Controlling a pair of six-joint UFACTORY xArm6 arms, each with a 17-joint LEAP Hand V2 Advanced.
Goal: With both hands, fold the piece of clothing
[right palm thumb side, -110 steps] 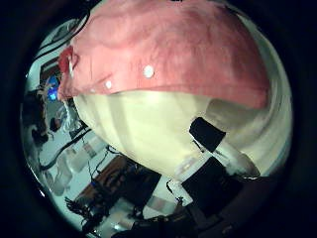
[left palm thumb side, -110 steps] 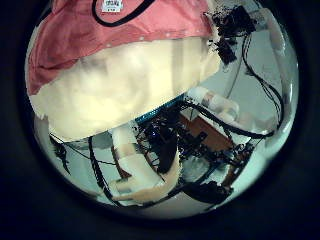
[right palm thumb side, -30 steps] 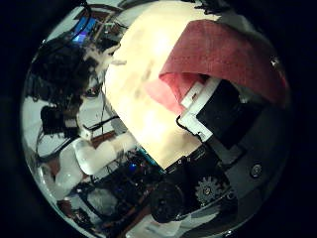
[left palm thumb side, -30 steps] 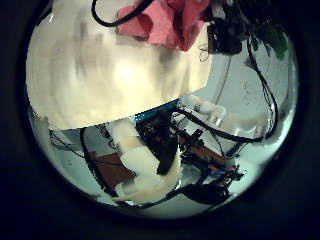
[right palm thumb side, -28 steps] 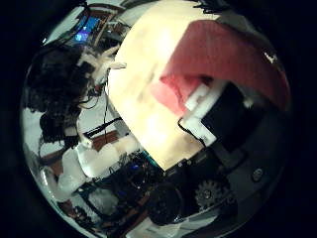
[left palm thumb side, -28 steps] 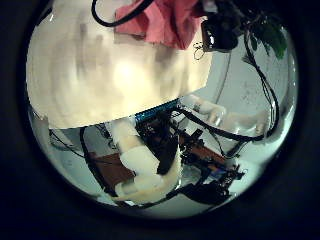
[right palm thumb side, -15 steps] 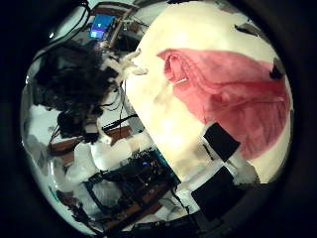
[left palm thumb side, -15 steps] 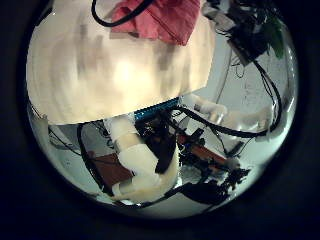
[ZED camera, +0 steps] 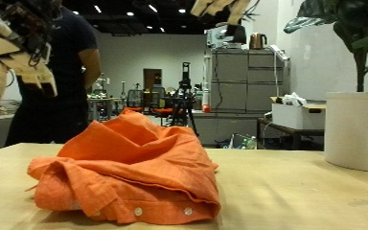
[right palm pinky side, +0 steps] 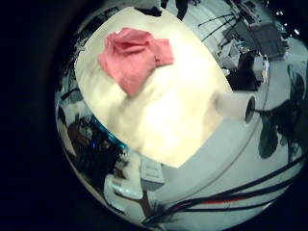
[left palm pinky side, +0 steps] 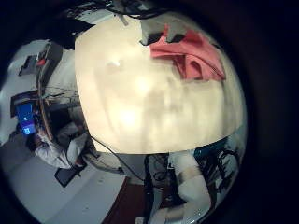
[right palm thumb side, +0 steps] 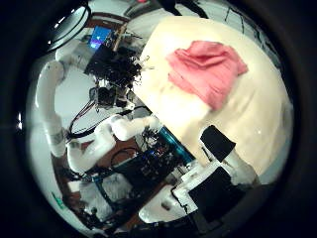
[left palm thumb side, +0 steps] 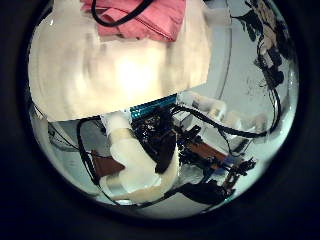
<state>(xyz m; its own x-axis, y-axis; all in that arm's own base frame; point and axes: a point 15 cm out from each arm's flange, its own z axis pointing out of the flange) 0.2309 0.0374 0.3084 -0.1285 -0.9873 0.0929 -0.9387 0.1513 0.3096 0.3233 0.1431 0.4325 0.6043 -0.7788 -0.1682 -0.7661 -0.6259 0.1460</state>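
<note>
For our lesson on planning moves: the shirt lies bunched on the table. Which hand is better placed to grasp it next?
Probably the left hand: it hangs lower, nearer the shirt; the right hand sits higher.

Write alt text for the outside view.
An orange buttoned shirt lies bunched in a loose heap on a pale wooden table. Both hands hang above it at the view's top edge, touching nothing.

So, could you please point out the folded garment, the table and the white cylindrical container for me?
garment (ZED camera: pixel 133 172), outside view, on the front of the bundle.
table (ZED camera: pixel 311 196), outside view, on its bare top beside the garment.
white container (ZED camera: pixel 356 129), outside view, on its side wall.
</note>
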